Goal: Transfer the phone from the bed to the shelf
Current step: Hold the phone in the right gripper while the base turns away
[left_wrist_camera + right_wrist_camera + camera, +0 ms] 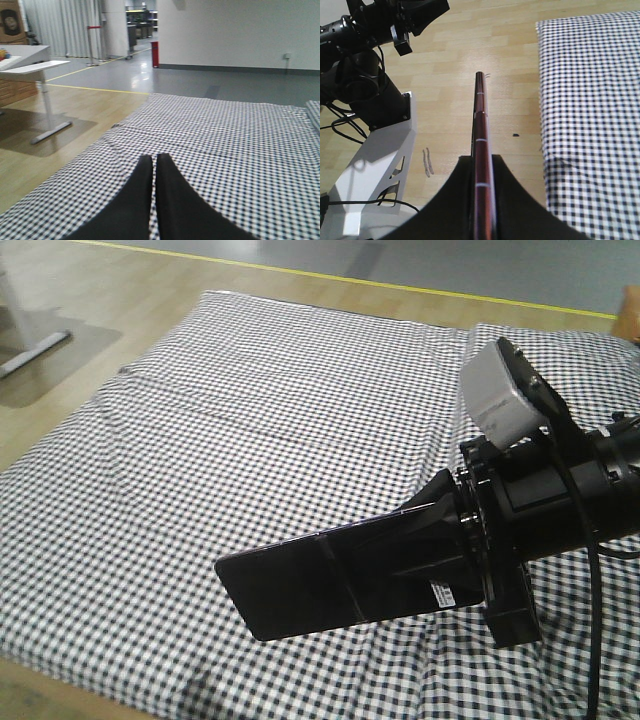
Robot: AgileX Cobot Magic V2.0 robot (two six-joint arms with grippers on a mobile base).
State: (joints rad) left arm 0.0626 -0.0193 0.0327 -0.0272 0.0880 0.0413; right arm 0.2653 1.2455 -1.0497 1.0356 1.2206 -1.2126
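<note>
The phone point(285, 585) is a flat glossy black slab held in the air above the bed's point(250, 420) near edge, with a white label by the fingers. My right gripper point(345, 570) is shut on it. In the right wrist view the phone point(480, 120) shows edge-on, its pinkish metallic rim sticking out past the right gripper point(481, 159), over wooden floor beside the checked bed point(590, 100). My left gripper point(152, 158) is shut with nothing in it, level over the wooden floor, short of the bed point(225, 125). The shelf is out of view.
A white desk point(30, 65) on a metal foot stands on the wooden floor left of the bed. My left arm point(375, 25) and the white robot base point(380, 165) lie left of the phone. A red post point(155, 54) stands far back.
</note>
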